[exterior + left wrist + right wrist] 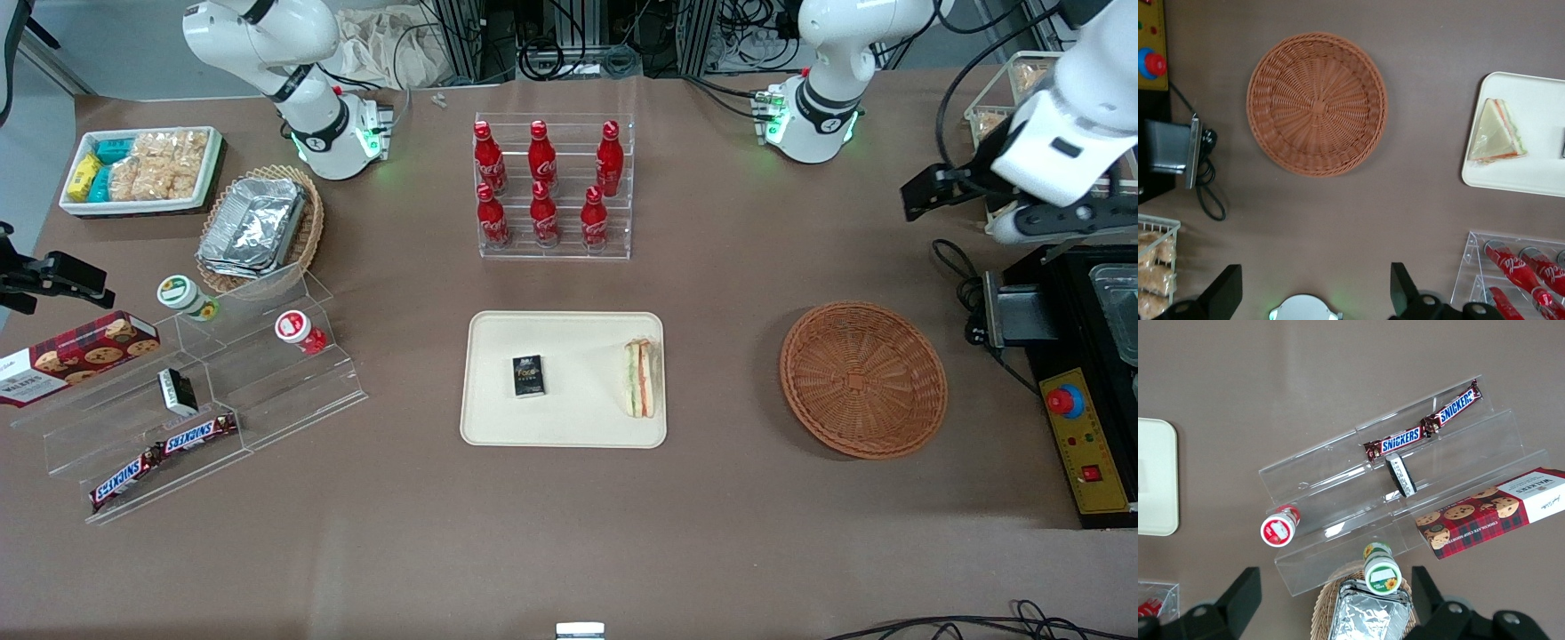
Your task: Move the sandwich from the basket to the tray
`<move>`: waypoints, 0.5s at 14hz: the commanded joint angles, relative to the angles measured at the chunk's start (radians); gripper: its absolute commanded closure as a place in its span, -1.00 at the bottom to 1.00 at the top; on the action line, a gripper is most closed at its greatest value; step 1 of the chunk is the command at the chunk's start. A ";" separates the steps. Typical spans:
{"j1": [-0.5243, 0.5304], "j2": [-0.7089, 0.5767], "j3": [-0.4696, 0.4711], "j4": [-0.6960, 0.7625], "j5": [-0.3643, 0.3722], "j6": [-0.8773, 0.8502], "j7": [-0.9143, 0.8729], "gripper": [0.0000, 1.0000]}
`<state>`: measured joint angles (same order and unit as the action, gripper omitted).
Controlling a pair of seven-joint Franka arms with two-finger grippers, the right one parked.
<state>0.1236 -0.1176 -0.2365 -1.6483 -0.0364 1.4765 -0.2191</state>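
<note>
The sandwich (640, 378) lies flat on the tray (498, 427), close to the tray edge that is nearest the basket (862, 380). It is a wrapped triangle with white bread and green, orange and red stripes inside. A small black box (529, 375) lies on the same tray, a little apart from the sandwich, on the side toward the parked arm. The round brown basket sits on the table beside the tray, toward the working arm's end, and it has nothing in it. The two do not touch. The gripper (1317, 293) is up high above the table, well away from the sandwich, looking down at the basket. Its two fingers (1403, 288) are spread wide apart and hold nothing. Farther from the front camera than the tray stands a clear rack with red bottles (544, 185) in it. Toward the parked arm's end of the table there is a clear stepped stand (213, 391) with two chocolate bars (164, 449) on its lowest step. A cookie box (71, 356) lies near that stand. A pale basket with foil pans (260, 224) sits there too, near a white bin of snacks (142, 169).
</note>
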 commanded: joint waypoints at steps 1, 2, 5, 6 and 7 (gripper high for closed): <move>-0.093 -0.040 0.101 -0.027 -0.013 -0.038 0.011 -0.99; -0.096 -0.037 0.103 -0.022 -0.011 -0.039 0.009 -0.99; -0.096 -0.010 0.098 0.024 -0.007 -0.039 0.011 -0.99; -0.098 0.004 0.098 0.042 -0.005 -0.039 0.009 -0.99; -0.099 0.009 0.098 0.051 -0.004 -0.039 0.009 -0.99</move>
<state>0.0415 -0.1266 -0.1501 -1.6372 -0.0366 1.4484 -0.2181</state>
